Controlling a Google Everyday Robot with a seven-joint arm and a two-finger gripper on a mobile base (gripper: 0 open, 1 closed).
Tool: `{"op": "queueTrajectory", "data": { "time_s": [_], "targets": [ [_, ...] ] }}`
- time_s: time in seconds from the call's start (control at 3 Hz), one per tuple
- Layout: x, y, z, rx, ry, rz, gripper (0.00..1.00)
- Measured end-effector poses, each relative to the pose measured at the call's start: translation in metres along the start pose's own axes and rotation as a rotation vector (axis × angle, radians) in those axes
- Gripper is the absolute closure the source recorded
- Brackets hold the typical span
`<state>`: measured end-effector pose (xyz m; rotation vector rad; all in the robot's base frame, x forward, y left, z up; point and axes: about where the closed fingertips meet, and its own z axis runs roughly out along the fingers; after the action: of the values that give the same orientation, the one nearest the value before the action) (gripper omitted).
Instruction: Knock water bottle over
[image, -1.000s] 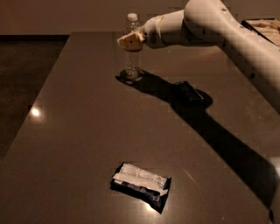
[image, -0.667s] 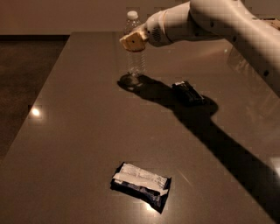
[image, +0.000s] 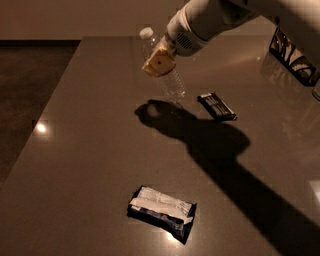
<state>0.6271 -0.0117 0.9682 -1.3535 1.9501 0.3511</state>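
The water bottle is a clear ribbed plastic bottle with a white cap. It is held over the far middle of the dark table. It is tilted, with its cap leaning up and to the left and its base off the table. My gripper, with yellowish tips, is at the end of the white arm that comes in from the upper right. It is pressed against the bottle's upper part and hides the label area.
A flat dark snack packet lies just right of the bottle. A dark and white packet lies near the front middle. A dark patterned object sits at the right edge. The arm's shadow runs across the table's right half.
The bottle stood upright before and now tilts, with its base shifted right. My gripper has moved right against it. The packets have not moved.
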Motion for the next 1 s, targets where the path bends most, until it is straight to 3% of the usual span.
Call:
{"op": "queueTrajectory", "data": {
  "time_s": [0.33, 0.67, 1.0],
  "targets": [
    [0.024, 0.031, -0.005, -0.066, 0.194, -0.114, 1.00],
    [0.054, 0.067, -0.005, -0.192, 0.387, -0.235, 0.98],
    [0.067, 0.082, 0.001, -0.255, 0.476, -0.283, 0.75]
  ]
}}
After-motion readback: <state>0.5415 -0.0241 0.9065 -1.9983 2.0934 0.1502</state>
